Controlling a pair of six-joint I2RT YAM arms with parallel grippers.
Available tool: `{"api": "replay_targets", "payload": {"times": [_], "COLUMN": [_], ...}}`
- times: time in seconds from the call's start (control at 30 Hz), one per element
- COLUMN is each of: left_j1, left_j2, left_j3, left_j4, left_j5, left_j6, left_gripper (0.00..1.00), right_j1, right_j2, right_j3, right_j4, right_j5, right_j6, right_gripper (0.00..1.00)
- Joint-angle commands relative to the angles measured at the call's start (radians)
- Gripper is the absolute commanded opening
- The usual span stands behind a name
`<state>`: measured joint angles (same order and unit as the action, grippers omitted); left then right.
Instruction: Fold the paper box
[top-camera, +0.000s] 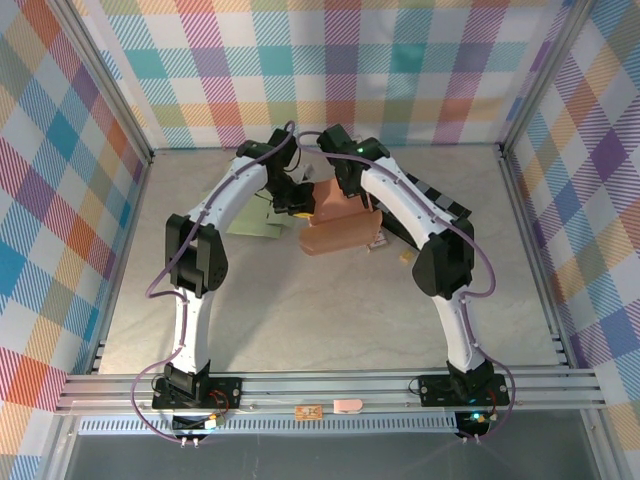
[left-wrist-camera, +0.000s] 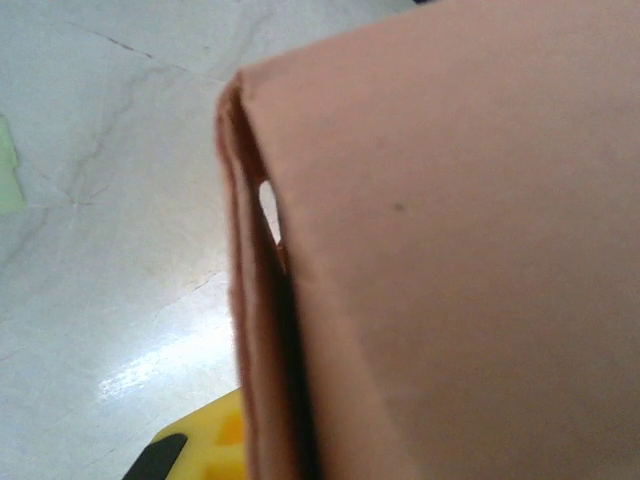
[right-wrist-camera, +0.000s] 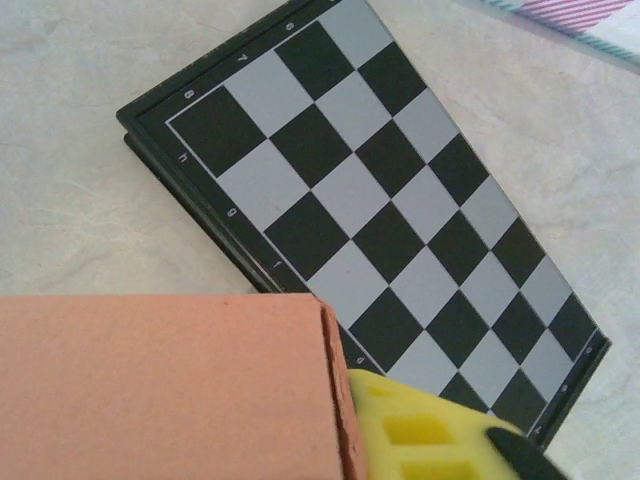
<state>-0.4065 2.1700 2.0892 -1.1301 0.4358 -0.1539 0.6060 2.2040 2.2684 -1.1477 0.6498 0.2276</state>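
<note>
Seemingly, left pincer (top-camera: 296, 207) clamps shut on paper box (top-camera: 340, 236).

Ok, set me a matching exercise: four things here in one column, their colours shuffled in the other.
Things:
1. box
2. chessboard
3. sheet
4. right pad

Colours:
A. yellow
B. black and grey
C. pinkish brown
D. pale green

Pairs: 1-C, 2-B, 3-D, 4-A
</note>
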Motion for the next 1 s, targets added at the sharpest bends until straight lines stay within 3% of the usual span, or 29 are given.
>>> {"api": "replay_targets", "payload": {"times": [0.0, 0.2, 0.5, 0.97], "left_j1": [-0.006, -0.003, -0.002, -0.002], "left_j2": [-0.037, -0.03, -0.011, 0.015], "left_j3": [0.024, 0.026, 0.047, 0.091], "left_j4": [-0.056, -0.053, -0.068, -0.088], "left_j5": [-0.012, -0.012, -0.011, -0.009], "left_j6": [-0.007, -0.017, -0.013, -0.01], "left_gripper": [0.0, 0.0, 0.0, 0.0], "right_j1": [-0.024, -0.053, -0.061, -0.04], "right_j2": [-0.007, -0.069, -0.138, -0.075], "right_j3": [0.028, -0.053, -0.192, -0.148], "right_j4": [-0.036, -0.019, 0.033, -0.028], "right_j5": [-0.07, -0.275, -0.389, -0.101], "right_j6": [0.013, 0.029, 0.038, 0.037], "right_gripper": [0.28, 0.44, 0.46, 0.05]}}
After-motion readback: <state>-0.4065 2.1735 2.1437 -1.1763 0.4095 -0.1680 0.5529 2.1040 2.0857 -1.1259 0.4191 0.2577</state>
